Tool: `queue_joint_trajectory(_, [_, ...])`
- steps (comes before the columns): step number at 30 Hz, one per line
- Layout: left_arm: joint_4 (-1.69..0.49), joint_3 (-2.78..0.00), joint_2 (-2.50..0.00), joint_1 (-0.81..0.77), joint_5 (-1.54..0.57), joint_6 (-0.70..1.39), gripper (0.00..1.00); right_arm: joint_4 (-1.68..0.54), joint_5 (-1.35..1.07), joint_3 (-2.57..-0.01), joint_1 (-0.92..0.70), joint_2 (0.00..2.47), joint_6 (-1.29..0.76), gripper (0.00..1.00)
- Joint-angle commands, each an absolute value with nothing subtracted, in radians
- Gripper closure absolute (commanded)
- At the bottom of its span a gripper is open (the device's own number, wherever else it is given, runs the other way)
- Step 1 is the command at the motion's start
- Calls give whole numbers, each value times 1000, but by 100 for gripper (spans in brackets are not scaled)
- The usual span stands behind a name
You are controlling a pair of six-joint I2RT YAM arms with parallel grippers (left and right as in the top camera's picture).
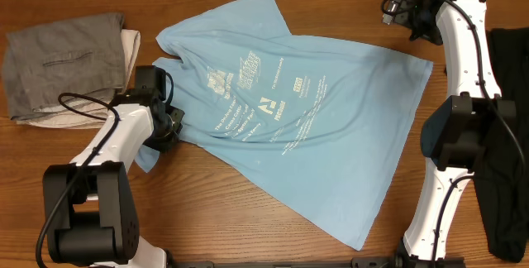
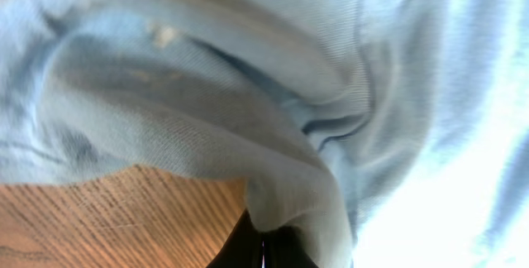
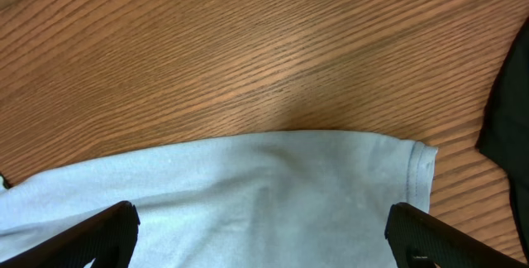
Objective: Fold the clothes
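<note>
1. Bunched close against the left wrist camera, a light blue short-sleeved cotton T-shirt point(image 2: 207, 136) rises in soft folds from the left gripper point(image 2: 263, 253). Its dark fingers are pressed together on a pinch of that cloth.
2. Seen from overhead, this grip sits at the shirt's left side, toward the left edge of the brown wood-grain table point(image 1: 248, 227). A small flap of blue fabric pokes out below the gripper, toward the near edge.
3. The shirt is spread askew over the middle of the table, with the side bearing white printed text and logos facing up. One corner points toward the near edge, and another reaches toward the far right corner of the table.
4. The right gripper point(image 3: 264, 239) is above that far right corner of the shirt, its two black fingers wide apart and holding nothing. The stitched hem lies between them; the fingertips do not touch the cloth.
5. A folded grey fabric garment point(image 1: 66, 65) lies at the far left corner of the table, resting on a cream-coloured cloth point(image 1: 131, 46) that shows along its right side.
6. A black cloth point(image 1: 506, 136) lies along the right edge, apart from the shirt.
</note>
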State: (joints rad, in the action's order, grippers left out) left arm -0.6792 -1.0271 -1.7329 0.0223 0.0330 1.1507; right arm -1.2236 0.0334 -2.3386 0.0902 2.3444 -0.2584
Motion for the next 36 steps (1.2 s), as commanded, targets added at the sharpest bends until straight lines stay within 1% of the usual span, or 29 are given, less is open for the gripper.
queue_joint_trajectory(1, [-668, -1053, -1729, 31, 27, 1114, 96, -1221, 35, -2355, 94, 2332, -262, 0])
queue_joint_trajectory(7, [-591, -1053, -1729, 31, 26, 1076, 96, -1221, 35, -2355, 94, 2332, -262, 0])
queue_joint_trajectory(15, [-569, -1052, -1733, 31, 44, 1076, 96, -1221, 35, -2355, 94, 2332, -262, 0])
queue_joint_trajectory(21, [-512, -1052, -1752, 30, 47, 1059, 96, -1221, 36, -2355, 94, 2332, -262, 0])
queue_joint_trajectory(26, [-495, -1073, -1747, 30, 24, 986, 96, -1221, 36, -2355, 94, 2332, -262, 0])
queue_joint_trajectory(29, [-567, -1150, -1723, 28, 10, 883, 96, -1221, 35, -2355, 94, 2332, -262, 0])
queue_joint_trajectory(33, [-895, -1330, -1677, -1, 112, 856, 86, -1221, 36, -2355, 94, 2332, -262, 0])
queue_joint_trajectory(35, [-1020, -1387, -1673, -16, 112, 852, 70, -1221, 36, -2355, 94, 2332, -262, 0])
queue_joint_trajectory(36, [-1071, -1404, -1673, -25, 111, 852, 66, -1221, 36, -2355, 94, 2332, -262, 0])
